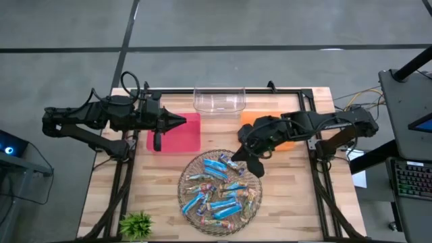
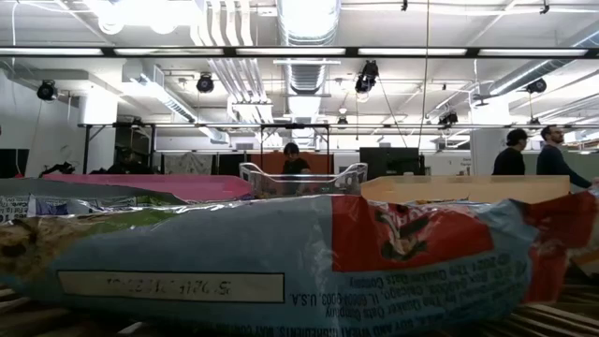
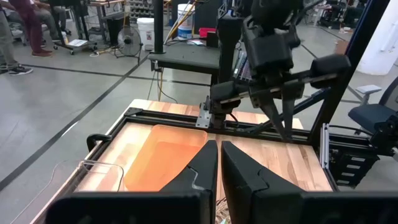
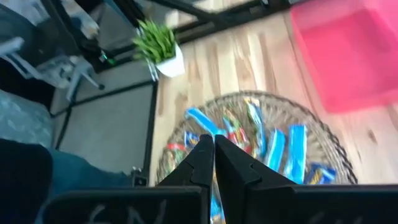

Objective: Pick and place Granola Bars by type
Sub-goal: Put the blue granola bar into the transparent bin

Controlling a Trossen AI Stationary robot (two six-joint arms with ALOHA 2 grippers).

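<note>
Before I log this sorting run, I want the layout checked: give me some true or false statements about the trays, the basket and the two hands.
1. The snack bars lie in a round wire basket. True.
2. The pink tray holds several bars. False: no bars in it.
3. The right hand is over the basket's rim, shut. True.
4. The left hand grips a bar. False: it is shut on nothing, by the pink tray.
5. The clear bin sits between the pink and orange tray. True.

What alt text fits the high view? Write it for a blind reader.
A round wire basket of granola bars sits front-centre on a wooden table. The right gripper hangs shut over its rim; the left gripper waits shut above a pink tray.
</note>
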